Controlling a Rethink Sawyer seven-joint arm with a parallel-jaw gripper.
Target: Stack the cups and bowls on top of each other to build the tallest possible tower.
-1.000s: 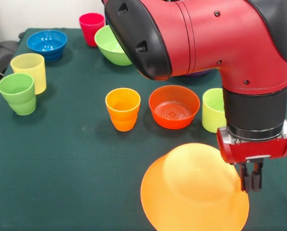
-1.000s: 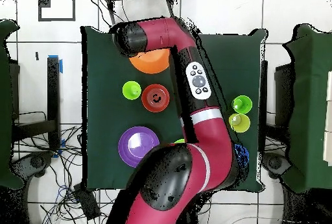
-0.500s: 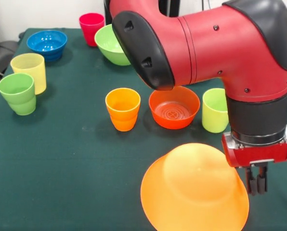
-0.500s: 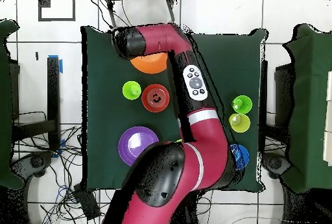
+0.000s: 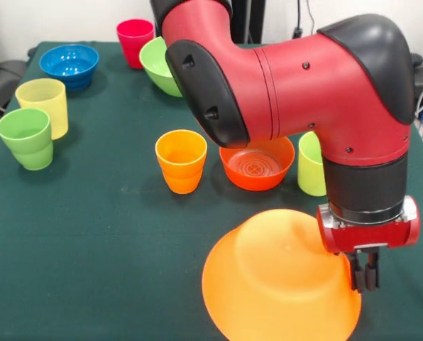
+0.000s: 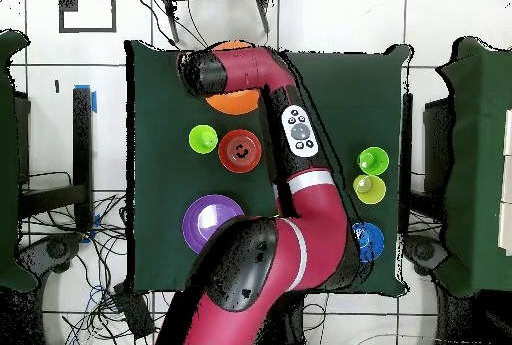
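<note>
The very large orange bowl [image 5: 275, 280] lies upside down at the table's near edge; it also shows as an orange bowl [image 6: 234, 102] partly under the arm. My gripper [image 5: 365, 275] hangs at its right rim, fingers together, touching the rim. Behind it stand an orange cup [image 5: 181, 160], a small red-orange bowl [image 5: 257, 165] and a lime green cup [image 5: 310, 165] half hidden by the arm. At the left are a green cup [image 5: 27, 137] and a pale yellow cup [image 5: 43, 105]. At the back are a blue bowl [image 5: 69, 65], a red cup [image 5: 135, 41] and a green bowl [image 5: 158, 65]. The purple bowl [image 6: 212, 223] shows only overhead.
The arm's thick red body [image 5: 297, 92] spans the right half of the front view and hides the table behind it. The dark green tablecloth [image 5: 105, 241] covers the table. Cables and dark furniture surround the table in the overhead view.
The gripper moved down against the orange bowl's rim. The bowl slid a little to the left. The other cups and bowls have not moved.
</note>
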